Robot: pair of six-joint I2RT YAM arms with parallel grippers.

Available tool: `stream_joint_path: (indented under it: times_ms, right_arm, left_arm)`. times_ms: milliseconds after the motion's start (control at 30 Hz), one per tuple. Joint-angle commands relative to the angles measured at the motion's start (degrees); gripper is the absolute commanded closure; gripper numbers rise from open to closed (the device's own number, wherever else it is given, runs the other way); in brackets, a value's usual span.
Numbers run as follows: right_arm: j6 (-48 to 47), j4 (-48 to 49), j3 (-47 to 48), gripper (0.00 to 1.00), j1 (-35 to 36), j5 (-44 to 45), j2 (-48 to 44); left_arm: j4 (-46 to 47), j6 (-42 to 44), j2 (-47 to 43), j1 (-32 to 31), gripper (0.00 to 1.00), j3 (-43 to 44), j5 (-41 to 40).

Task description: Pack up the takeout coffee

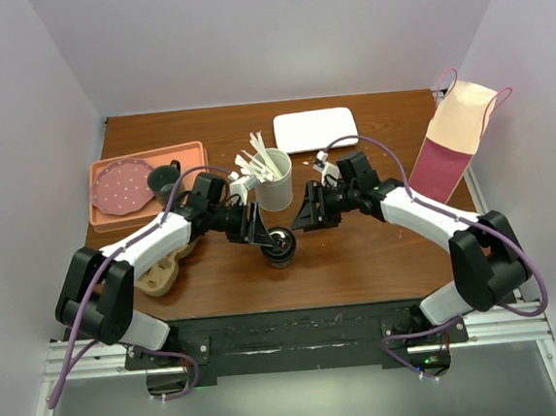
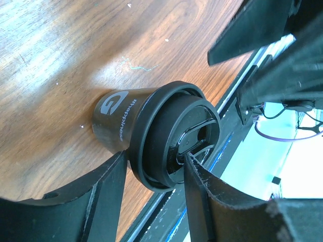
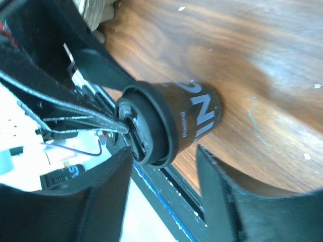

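The takeout coffee [image 1: 279, 244] is a small dark cup with white lettering and a black lid [image 2: 169, 136]. It stands upright on the wooden table, in front of the white cup. My left gripper [image 1: 264, 234] comes at it from the left. In the left wrist view the left gripper [image 2: 155, 156] stands part open at the lid: one finger lies against the outer rim, the other fingertip [image 2: 191, 164] rests in the lid's top. My right gripper [image 1: 304, 217] is to the cup's right. In the right wrist view the right gripper [image 3: 165, 150] stands open beside the takeout coffee [image 3: 194, 118], with a gap at its right finger.
A white cup of pale stirrers [image 1: 275, 187] stands just behind the coffee. A white tray [image 1: 316, 129] lies at the back. At the left are a pink tray [image 1: 188, 155] with a dark mug [image 1: 166, 177], and a cardboard cup carrier [image 1: 162, 274]. A paper bag [image 1: 452, 139] leans at the right.
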Motion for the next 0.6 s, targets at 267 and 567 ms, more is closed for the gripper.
stream_joint_path:
  times_ms: [267, 567]
  right_arm:
    - [-0.79, 7.07, 1.06, 0.51, -0.81, -3.87, 6.92]
    - [-1.05, 10.15, -4.56, 0.59, -0.81, -3.79, 7.71]
  left_arm:
    - [-5.64, 3.78, 4.81, -0.28, 0.49, -3.51, -10.43]
    - [-5.37, 3.78, 5.34, -0.37, 0.49, -4.04, -10.87]
